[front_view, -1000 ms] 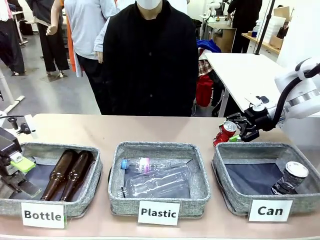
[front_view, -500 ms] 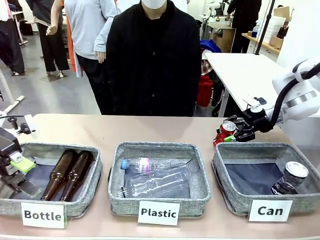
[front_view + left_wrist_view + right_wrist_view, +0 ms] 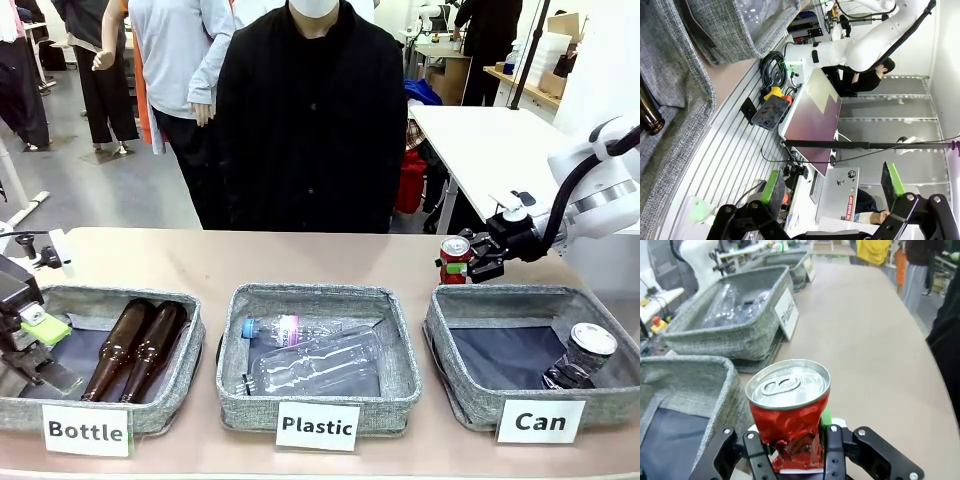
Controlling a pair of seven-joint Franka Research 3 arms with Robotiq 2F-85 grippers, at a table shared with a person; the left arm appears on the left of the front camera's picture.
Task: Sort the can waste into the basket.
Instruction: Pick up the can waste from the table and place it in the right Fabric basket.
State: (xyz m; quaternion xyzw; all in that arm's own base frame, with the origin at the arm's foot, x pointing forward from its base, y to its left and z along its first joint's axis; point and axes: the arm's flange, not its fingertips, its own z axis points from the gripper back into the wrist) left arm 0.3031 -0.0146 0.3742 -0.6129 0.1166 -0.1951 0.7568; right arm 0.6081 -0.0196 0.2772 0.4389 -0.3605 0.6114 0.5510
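Observation:
The red crushed can (image 3: 455, 257) with its silver top stands upright just behind the far left corner of the "Can" basket (image 3: 470, 395). My right gripper (image 3: 468, 266) is shut on it from the right. In the right wrist view the red can (image 3: 789, 410) sits between the black fingers (image 3: 754, 456), with the basket's grey wall (image 3: 715, 385) to its left. The grey-black can (image 3: 581, 355) leans in the basket's right corner. My left gripper (image 3: 40, 350) hangs open over the "Bottle" basket, and its green pads (image 3: 774, 186) stand wide apart with nothing between them.
The "Bottle" basket (image 3: 165, 405) holds two brown glass bottles (image 3: 135, 348). The "Plastic" basket (image 3: 300, 295) in the middle holds clear bottles (image 3: 310, 362). A person in black (image 3: 310, 120) stands at the far edge. Bare tabletop (image 3: 250, 255) lies behind the baskets.
My right gripper has gone from open to shut around the red can. The can has gone from tilted to upright and has shifted slightly right. The left arm has not moved.

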